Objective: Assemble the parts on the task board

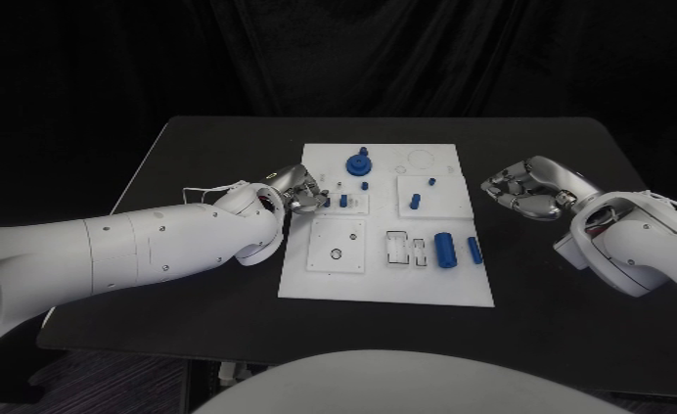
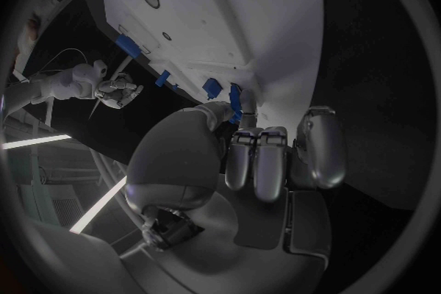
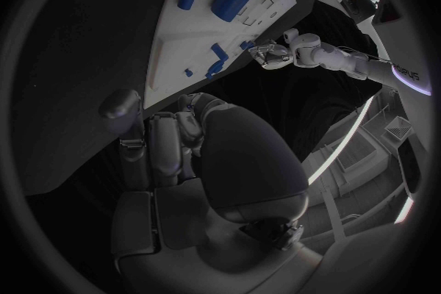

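Two silver hands flanking a white task board on the black bench. Left hand at the board's left edge, fingers curled in around a small blue part, pinched just over the board's edge as seen from the left wrist. Right hand off the board's right side, apart from it, fingers curled inward with nothing seen in them. Several blue parts across the board: a round knobbed piece near the far end, a short peg in the middle right, a fat cylinder and a slimmer one lying side by side toward the near right. Near left, a plate with a round hole; beside it, small rectangular slots.
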Robot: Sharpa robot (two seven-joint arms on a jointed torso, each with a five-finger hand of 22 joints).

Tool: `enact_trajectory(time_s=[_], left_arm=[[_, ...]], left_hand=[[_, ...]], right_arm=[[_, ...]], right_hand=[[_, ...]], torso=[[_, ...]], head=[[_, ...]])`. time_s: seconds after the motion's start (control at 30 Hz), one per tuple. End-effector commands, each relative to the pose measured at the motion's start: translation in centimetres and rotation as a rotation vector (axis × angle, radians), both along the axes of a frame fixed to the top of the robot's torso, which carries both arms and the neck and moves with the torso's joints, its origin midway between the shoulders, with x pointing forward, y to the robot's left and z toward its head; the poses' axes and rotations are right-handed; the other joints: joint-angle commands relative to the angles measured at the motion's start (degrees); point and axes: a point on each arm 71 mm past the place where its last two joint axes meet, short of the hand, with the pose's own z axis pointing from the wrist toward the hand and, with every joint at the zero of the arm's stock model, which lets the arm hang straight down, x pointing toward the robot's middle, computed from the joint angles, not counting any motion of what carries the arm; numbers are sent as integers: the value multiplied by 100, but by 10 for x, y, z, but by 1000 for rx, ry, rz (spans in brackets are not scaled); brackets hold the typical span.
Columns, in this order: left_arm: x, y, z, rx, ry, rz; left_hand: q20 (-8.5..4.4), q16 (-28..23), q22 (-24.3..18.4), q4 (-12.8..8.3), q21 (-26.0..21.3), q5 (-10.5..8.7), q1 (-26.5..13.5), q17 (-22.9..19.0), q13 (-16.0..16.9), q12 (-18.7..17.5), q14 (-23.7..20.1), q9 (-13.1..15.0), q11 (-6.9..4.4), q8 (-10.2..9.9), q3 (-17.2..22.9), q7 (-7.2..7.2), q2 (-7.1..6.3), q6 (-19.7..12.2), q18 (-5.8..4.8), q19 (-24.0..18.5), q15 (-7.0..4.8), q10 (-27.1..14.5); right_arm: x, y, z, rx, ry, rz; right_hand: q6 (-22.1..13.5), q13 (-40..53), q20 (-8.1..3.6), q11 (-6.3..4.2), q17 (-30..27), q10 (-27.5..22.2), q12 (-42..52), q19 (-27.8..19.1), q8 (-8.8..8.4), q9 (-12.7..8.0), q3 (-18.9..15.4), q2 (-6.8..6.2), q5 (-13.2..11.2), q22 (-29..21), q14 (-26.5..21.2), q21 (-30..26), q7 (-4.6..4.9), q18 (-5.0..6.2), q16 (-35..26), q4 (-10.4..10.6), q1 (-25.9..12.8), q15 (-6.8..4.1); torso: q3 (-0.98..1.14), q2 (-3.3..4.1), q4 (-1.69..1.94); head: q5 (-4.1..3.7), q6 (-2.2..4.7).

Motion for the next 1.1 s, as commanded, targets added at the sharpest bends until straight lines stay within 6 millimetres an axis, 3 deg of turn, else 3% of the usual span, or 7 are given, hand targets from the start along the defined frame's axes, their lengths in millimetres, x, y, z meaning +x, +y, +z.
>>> enact_trajectory(time_s=[0.03, 0.37, 0.5, 0.57, 0.7, 0.87, 1.1], left_arm=[[-1, -4, -1, -6, -2, -16], [-1, -5, -3, 5, 19, -21], [-1, -3, -4, 13, 32, -21], [-2, -3, -4, 15, 37, -22], [-2, -1, -5, 20, 45, -22], [-2, 0, -5, 24, 51, -21], [-2, 1, -5, 20, 43, -22]], left_hand=[[-8, 15, 1014, 23, 8, -38, -47, 1510, 1501, 20, 616, 12, -28, 16, 13, -31, 3, -7, 23, -23, -27, 613], [-9, 15, 1003, 66, -31, -215, -87, 1510, 1501, 20, 616, 25, -26, 8, 5, -28, -21, -25, 30, -40, -26, 613], [-2, 15, 990, 190, -85, -633, -188, 1510, 1501, 20, 616, 20, -13, -25, -71, -15, -37, -46, 39, -63, -17, 613], [5, 15, 990, 280, -89, -686, -278, 1510, 1501, 20, 616, 13, -3, -37, -173, -4, -59, -38, 38, -64, -8, 613], [23, 15, 989, 384, -105, -1262, -528, 1510, 1501, 20, 616, -25, 18, -88, -493, 18, -23, -18, 39, -68, 12, 613], [43, 15, 989, 400, -113, -1610, -914, 1510, 1501, 20, 616, -78, 43, -147, -885, 44, 61, 11, 40, -67, 33, 613], [52, 15, 990, 411, -117, -1833, -1401, 1510, 1501, 20, 616, -110, 49, -183, -1305, 45, 184, 49, 41, -66, 41, 613]], right_arm=[[-1, -1, -1, -4, 3, -11], [-1, -2, -1, -5, 6, -13], [-1, -2, -1, -6, 8, -13], [-1, -2, -1, -6, 8, -13], [-1, -2, -2, -6, 9, -13], [-1, -2, -2, -7, 11, -13], [-1, -2, -2, -7, 11, -12]], right_hand=[[21, -1, 14, 7, 114, 18, 1, -23, -27, -6, 31, -23, 32, 615, -21, -22, -1, 86, -16, 5, 9, 8], [21, -1, 14, 7, 114, 18, 1, -23, -27, -6, 31, -23, 32, 615, -21, -22, -1, 86, -16, 5, 9, 8], [19, 5, 14, 8, 123, 26, 6, -21, -29, -7, 33, -24, 32, 616, -15, -18, 1, 85, -5, 4, 6, 8], [19, 5, 14, 8, 123, 26, 6, -21, -29, -7, 33, -24, 32, 616, -15, -18, 1, 85, -5, 4, 6, 8], [19, 5, 14, 8, 123, 26, 6, -21, -29, -7, 33, -24, 32, 616, -15, -18, 1, 85, -5, 4, 6, 8], [22, 8, 15, 9, 126, 30, 9, -19, -28, -6, 33, -25, 31, 617, -13, -14, 2, 84, -1, 4, 2, 9], [22, 8, 15, 9, 126, 30, 9, -19, -28, -6, 33, -25, 31, 617, -13, -14, 2, 84, -1, 4, 2, 9]], torso=[[1, 2, 0], [0, -1, -3], [0, 0, -3], [0, 0, -3], [1, 1, -1], [0, 1, 2], [0, 1, 2]], head=[[-8, -1], [-10, -1], [-9, -1], [-9, -1], [-10, -1], [-13, -1], [-10, -1]])
